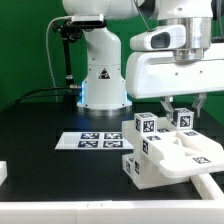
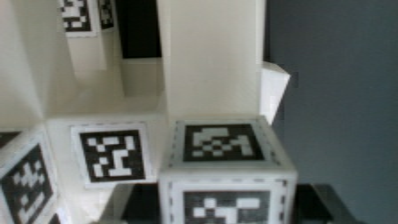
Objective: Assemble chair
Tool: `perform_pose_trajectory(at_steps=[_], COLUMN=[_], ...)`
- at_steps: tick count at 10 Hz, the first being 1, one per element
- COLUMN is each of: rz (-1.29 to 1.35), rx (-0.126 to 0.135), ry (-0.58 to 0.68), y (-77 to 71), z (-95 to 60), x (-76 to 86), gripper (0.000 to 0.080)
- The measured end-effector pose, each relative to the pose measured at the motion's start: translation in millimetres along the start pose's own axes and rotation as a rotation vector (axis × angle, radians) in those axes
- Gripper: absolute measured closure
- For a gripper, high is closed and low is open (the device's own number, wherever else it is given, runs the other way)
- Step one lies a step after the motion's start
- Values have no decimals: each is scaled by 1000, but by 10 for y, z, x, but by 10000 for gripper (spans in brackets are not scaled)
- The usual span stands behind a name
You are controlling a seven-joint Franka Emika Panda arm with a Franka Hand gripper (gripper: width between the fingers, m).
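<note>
The chair's white tagged pieces sit clustered at the exterior view's right: a flat slab [image 1: 190, 155], a tagged block [image 1: 146, 125] and another block [image 1: 136, 166]. My gripper [image 1: 184, 112] hangs straight down over this cluster, its fingers on either side of an upright tagged post [image 1: 184, 121]. In the wrist view the post's tagged top [image 2: 224, 142] sits below the middle. My gripper [image 2: 226, 206] has a dark finger [image 2: 132, 206] against one side of the post and another against the opposite side, with no gap showing. Other white chair pieces lie beyond it.
The marker board [image 1: 95, 140] lies flat on the black table, toward the exterior view's left of the chair pieces. The arm's white base [image 1: 103, 85] stands behind it with cables. A white object [image 1: 3, 172] pokes in at the exterior view's left edge.
</note>
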State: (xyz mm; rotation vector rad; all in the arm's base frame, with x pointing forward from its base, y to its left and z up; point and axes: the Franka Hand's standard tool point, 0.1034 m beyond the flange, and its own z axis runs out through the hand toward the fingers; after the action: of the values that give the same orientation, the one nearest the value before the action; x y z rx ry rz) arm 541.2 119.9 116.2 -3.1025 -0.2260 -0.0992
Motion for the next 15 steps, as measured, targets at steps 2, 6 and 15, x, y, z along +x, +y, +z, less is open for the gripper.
perform_pose_trajectory(at_steps=[2, 6, 15], rz=[200, 720, -24], rx=[0, 21, 9], ry=[4, 3, -7], y=[-6, -26, -8], z=[0, 2, -30], x=[-6, -16, -19], gripper=[515, 515, 151])
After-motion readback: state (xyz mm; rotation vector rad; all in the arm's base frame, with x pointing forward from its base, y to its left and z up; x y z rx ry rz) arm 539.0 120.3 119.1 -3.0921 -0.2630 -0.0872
